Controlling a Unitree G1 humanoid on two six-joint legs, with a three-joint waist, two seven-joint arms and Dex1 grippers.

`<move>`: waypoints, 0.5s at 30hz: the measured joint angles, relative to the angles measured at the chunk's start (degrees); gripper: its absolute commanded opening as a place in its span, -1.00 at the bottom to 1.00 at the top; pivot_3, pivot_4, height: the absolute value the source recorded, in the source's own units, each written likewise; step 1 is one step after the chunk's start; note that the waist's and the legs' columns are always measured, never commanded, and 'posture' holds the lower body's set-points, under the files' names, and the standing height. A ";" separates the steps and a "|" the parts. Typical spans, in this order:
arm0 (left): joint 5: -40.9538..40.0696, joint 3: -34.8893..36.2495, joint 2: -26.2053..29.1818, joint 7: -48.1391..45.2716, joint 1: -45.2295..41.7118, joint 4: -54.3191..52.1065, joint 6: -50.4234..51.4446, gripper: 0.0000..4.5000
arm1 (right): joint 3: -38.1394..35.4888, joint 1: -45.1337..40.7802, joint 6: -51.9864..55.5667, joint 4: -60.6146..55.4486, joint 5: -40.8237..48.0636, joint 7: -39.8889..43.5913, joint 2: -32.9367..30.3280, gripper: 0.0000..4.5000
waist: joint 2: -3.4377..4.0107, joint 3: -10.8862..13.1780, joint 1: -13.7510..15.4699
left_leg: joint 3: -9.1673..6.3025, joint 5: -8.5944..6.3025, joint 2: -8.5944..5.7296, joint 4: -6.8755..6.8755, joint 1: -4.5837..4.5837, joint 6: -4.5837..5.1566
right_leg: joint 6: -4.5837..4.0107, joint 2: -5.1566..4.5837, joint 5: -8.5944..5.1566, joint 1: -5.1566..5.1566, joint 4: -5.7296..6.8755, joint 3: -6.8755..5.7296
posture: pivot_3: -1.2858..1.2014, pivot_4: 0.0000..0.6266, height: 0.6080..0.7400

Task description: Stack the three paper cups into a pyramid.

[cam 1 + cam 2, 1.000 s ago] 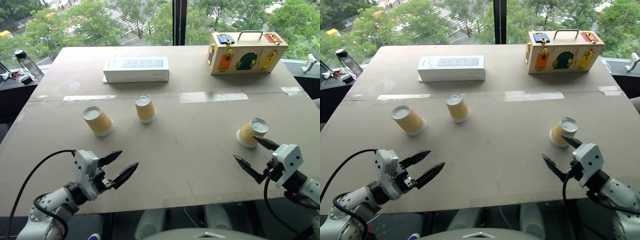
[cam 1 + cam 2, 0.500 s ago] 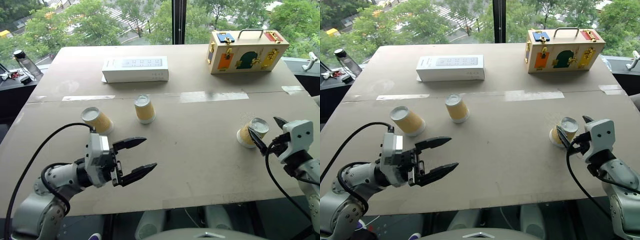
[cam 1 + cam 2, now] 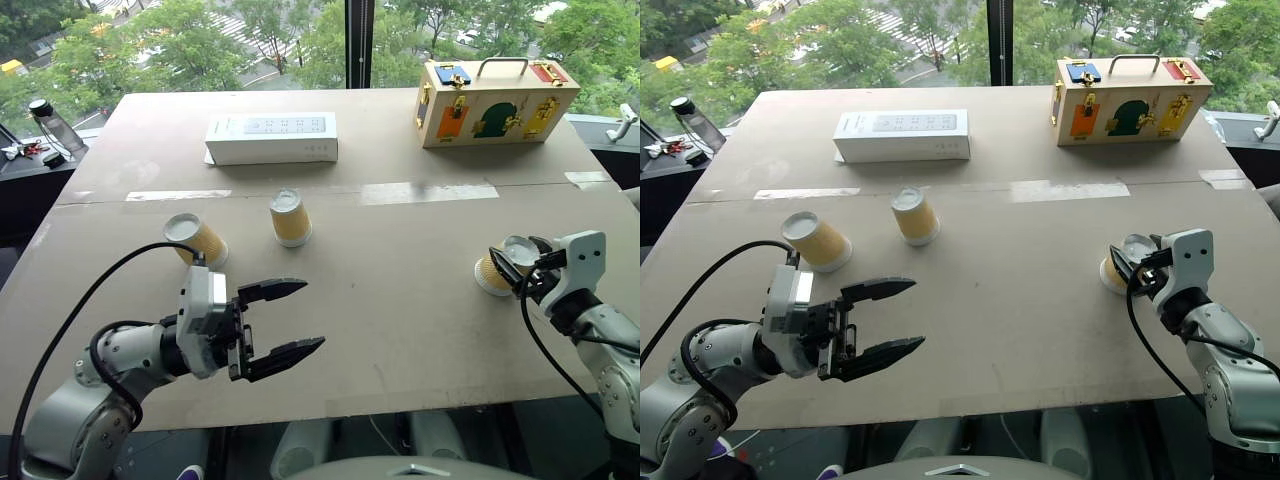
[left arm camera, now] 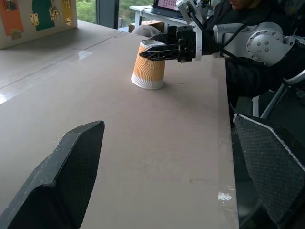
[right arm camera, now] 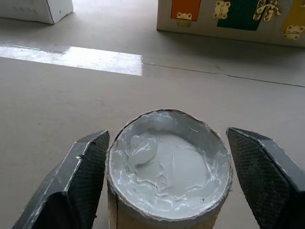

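Three paper cups stand upside down on the desk [image 3: 400, 290], none stacked yet. The first cup [image 3: 198, 241] is near the left edge of the desk. The second cup [image 3: 290, 218] stands just beside it, closer to the middle. The third cup [image 3: 497, 270] stands well apart from those two, near the right edge.

The right end effector [image 3: 522, 262] is at the third cup, up at its white top. In the right wrist view, one black finger [image 5: 78, 179] sits on one side of this cup [image 5: 169, 167] and the other finger on the other side. The first finger looks to be touching the cup wall. The other finger has a small gap. So the fingers are around the cup but not tight on both sides.

The left end effector [image 3: 288, 318] hangs over the front part of the desk with its two fingers spread wide. It holds nothing.

A white flat box [image 3: 272, 138] lies near the far edge. A wooden box with locks [image 3: 495, 102] sits at the far right corner.
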 measured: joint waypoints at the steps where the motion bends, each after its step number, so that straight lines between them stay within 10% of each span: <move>1: 0.00 -0.02 -0.11 0.18 0.28 0.00 0.00 1.00 | 0.00 -0.14 0.00 -0.02 0.15 0.20 0.00 0.07 | 0.01 0.01 0.00 | 0.00 0.00 0.00 0.00 0.00 0.00 | 0.00 0.00 0.00 0.00 0.00 0.01 | 0.03 -0.52 1.00; 15: 4.54 4.98 -6.93 4.12 7.99 5.81 -7.83 1.00 | 18.18 -13.78 2.08 -0.57 0.47 8.74 -2.42 0.07 | 0.00 0.01 -1.17 | -0.04 0.00 0.04 -0.01 -0.03 0.00 | 0.00 0.01 0.00 -0.04 -0.01 -0.06 | 0.03 -0.52 1.00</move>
